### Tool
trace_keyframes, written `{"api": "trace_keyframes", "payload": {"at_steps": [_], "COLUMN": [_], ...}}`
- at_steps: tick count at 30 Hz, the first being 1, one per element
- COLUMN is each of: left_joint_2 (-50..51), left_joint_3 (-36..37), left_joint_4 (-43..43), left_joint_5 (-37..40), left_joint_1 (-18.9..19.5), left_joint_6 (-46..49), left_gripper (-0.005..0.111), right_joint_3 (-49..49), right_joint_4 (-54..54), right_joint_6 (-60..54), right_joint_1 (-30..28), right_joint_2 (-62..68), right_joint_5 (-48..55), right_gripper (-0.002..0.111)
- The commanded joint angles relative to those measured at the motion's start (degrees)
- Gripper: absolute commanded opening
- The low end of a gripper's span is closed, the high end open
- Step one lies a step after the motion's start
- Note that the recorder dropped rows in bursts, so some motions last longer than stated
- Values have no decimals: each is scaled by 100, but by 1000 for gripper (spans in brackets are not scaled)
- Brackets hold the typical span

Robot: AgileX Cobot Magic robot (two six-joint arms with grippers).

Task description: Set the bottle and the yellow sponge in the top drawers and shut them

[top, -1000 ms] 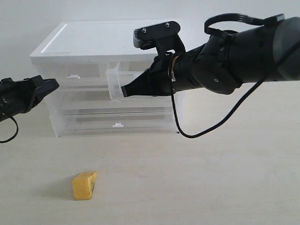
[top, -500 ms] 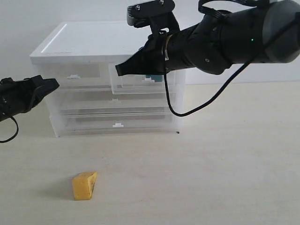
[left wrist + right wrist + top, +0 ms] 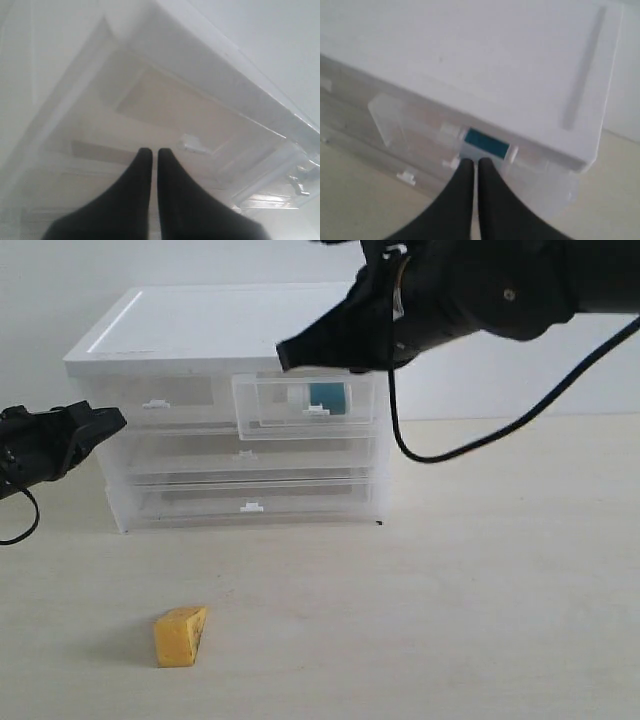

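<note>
Risen since 1 second ago, the right gripper [image 3: 283, 352] hovers clenched, empty, above the open right top drawer [image 3: 300, 426] holding the bottle [image 3: 320, 395]. Left gripper [image 3: 116, 420] seemingly pinched shut. Yellow sponge [image 3: 181, 636] lies on the table [image 3: 460, 590].

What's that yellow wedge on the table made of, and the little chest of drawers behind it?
The yellow sponge looks like soft foam: it is matte and mustard-coloured, and its face seems pitted. The drawer cabinet looks like hard plastic, with a smooth opaque white top and translucent drawers. The bottle shows through the front of the open top drawer.
</note>
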Motion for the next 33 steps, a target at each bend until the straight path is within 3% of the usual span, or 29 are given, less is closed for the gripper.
{"api": "trace_keyframes", "payload": {"at_steps": [1, 8, 18, 33], "left_joint_2": [18, 18, 18, 18], "left_joint_3": [-27, -27, -27, -27], "left_joint_4": [-17, 4, -33, -44], "left_joint_5": [-5, -5, -5, -5], "left_joint_1": [8, 8, 8, 8], "left_joint_6": [42, 42, 42, 42], "left_gripper": [4, 4, 4, 4], "right_joint_3": [550, 861, 409, 283], "right_joint_4": [59, 39, 39, 50], "right_joint_6": [6, 116, 441, 834], "right_joint_1": [14, -54, -614, -661], "right_joint_2": [4, 331, 845, 1217], "right_joint_5": [-282, -1355, -1538, -2446], "right_gripper": [0, 0, 0, 0]}}
